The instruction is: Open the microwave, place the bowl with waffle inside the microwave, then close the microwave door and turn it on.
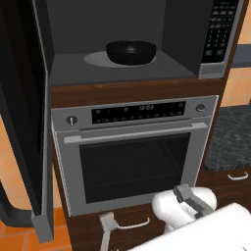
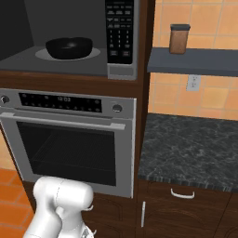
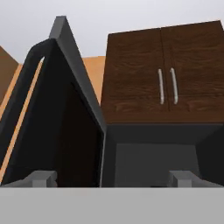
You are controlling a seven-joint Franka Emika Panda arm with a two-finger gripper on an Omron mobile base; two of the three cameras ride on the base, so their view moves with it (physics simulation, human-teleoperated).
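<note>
Black bowl with waffle (image 1: 131, 52) sat on the turntable inside the microwave (image 1: 196, 29), so loading looked finished. At nine o'clock the microwave door (image 1: 24, 122) hung wide; my gripper (image 3: 112, 177) was spread, empty.

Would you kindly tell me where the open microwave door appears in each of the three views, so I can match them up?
Left base view: the microwave door runs down the left edge, swung open.
Right base view: the door is not in this picture.
Hand view: the door takes up the left half, seen from below, its curved handle at far left.
Shared landmark: the microwave cavity beside it.
</note>
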